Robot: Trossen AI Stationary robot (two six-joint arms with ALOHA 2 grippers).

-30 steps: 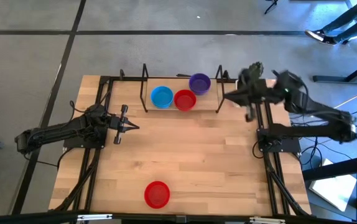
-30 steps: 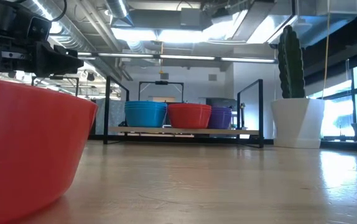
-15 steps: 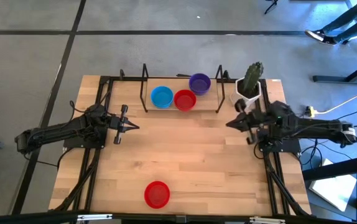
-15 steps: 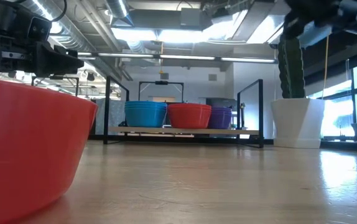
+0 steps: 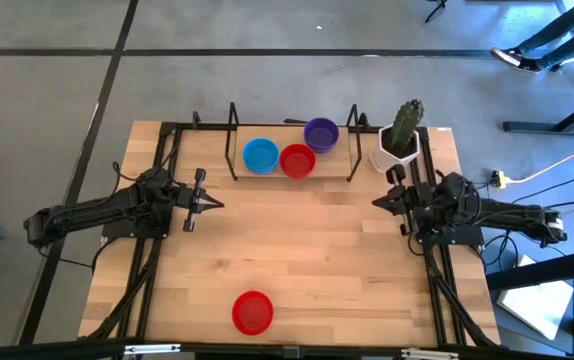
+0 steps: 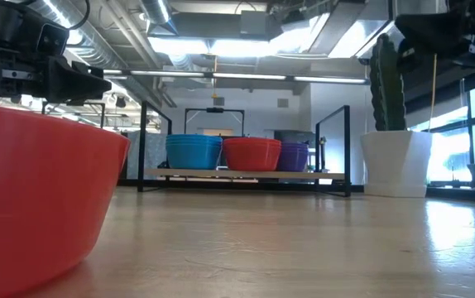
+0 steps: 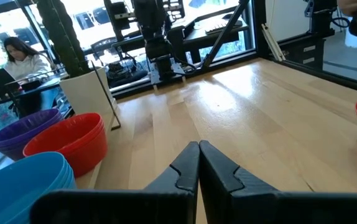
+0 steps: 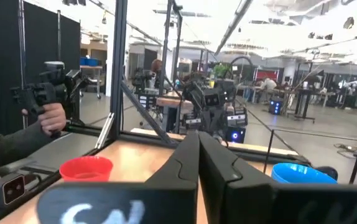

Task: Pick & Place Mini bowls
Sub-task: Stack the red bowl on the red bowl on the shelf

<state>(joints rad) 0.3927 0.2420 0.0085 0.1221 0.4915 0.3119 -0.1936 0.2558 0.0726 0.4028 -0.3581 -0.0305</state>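
Note:
A blue [image 5: 260, 155], a red [image 5: 297, 160] and a purple mini bowl [image 5: 321, 133] sit on their bases side by side between the rails of a black rack at the table's far edge. Another red mini bowl [image 5: 253, 312] stands alone near the front edge and fills the low view's left [image 6: 31, 190]. My left gripper [image 5: 217, 205] hovers shut over the table's left side [image 7: 198, 146], pointing right. My right gripper [image 5: 377, 203] hovers shut over the right side [image 8: 198, 138], pointing left. Neither holds anything.
A white pot with a cactus [image 5: 400, 140] stands at the far right corner, just beyond my right gripper. Black frame rails [image 5: 157, 240] run along both table sides. In the right wrist view, a person's hand [image 8: 48, 118] holds a device beyond the table's left side.
My right arm has come down from high above the far right corner, near the cactus, and drawn back toward the table's right edge, staying shut. It now hovers well above the table in front of its base. The left arm and all bowls have kept still.

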